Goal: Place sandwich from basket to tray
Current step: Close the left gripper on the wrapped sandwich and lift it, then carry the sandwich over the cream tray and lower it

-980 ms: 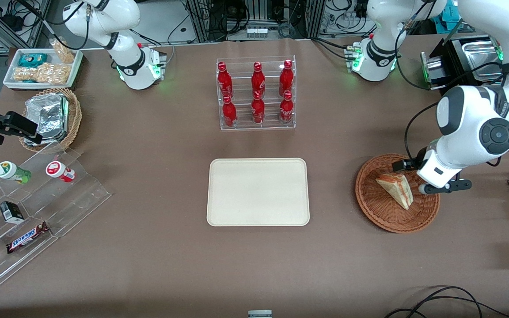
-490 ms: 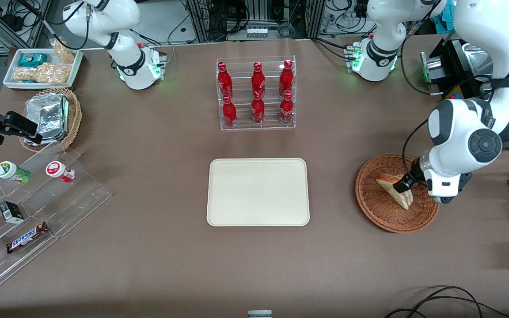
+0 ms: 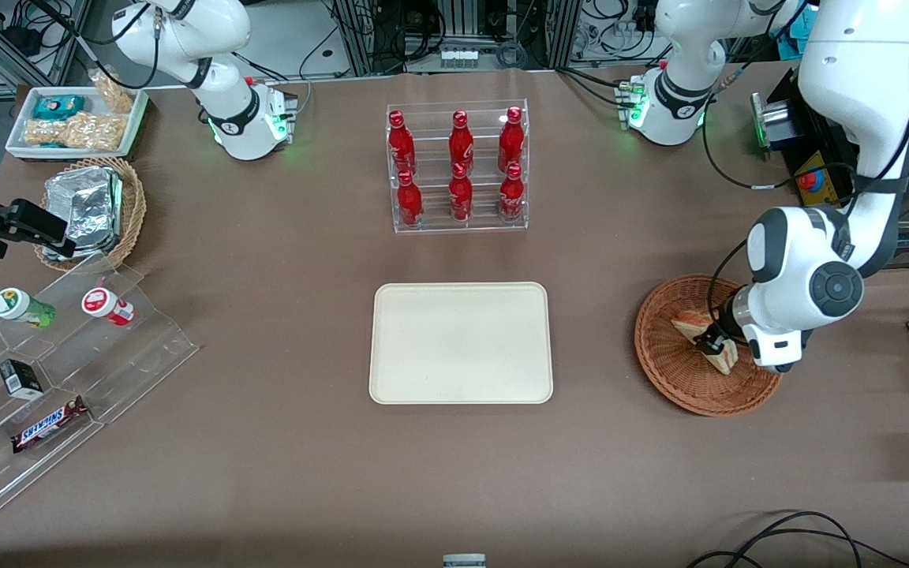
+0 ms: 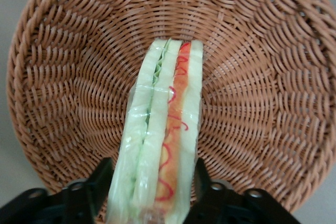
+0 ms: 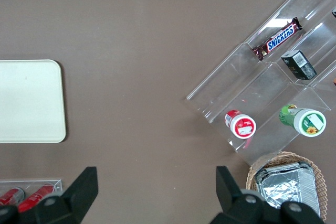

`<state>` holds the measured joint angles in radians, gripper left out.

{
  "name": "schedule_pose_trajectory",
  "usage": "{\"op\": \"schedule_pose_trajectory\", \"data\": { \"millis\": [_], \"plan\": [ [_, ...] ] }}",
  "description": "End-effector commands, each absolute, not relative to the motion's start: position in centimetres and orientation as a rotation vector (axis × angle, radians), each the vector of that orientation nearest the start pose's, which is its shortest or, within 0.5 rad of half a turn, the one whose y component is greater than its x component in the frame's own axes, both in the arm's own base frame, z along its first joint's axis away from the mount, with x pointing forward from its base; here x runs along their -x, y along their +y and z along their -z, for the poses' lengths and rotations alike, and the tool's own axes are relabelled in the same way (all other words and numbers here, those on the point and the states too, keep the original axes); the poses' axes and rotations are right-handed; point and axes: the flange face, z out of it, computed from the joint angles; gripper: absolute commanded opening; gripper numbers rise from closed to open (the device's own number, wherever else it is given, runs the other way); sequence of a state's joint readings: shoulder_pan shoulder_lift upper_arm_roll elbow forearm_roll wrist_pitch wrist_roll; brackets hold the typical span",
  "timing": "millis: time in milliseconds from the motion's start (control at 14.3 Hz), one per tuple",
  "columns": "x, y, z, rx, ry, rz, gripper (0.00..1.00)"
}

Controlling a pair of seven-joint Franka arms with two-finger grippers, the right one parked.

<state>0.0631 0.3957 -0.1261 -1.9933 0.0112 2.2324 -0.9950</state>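
Your left arm's gripper [image 4: 152,190] has dropped into the round reddish-brown wicker basket [image 3: 663,371] and straddles the clear-wrapped triangular sandwich [image 4: 163,140], fingers [image 4: 97,187] spread beside it, so squeeze before carrying to the empty cream rectangular tray [image 3: 461,343].

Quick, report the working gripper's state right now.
Gripper: down in the basket, jaws open, one on each side of the sandwich, not yet clamped on it.
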Motion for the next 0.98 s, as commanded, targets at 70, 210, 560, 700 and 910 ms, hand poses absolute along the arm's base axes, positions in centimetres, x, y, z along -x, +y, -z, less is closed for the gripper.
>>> {"op": "schedule_pose_trajectory", "data": {
  "millis": [70, 210, 560, 700, 910],
  "plan": [
    [-60.8, -3.5, -28.3, 2.738, -1.413, -0.23, 0.04],
    [-62.0, -3.6, -32.5, 2.705, -1.385, -0.309, 0.03],
    [-62.3, -10.7, -37.3, 2.737, -1.228, -0.396, 0.03],
    [-61.9, -17.4, -36.2, 2.833, -1.12, -0.357, 0.03],
    [-60.1, -27.3, -32.8, 2.96, -0.921, -0.304, 0.06]
  ]
}}
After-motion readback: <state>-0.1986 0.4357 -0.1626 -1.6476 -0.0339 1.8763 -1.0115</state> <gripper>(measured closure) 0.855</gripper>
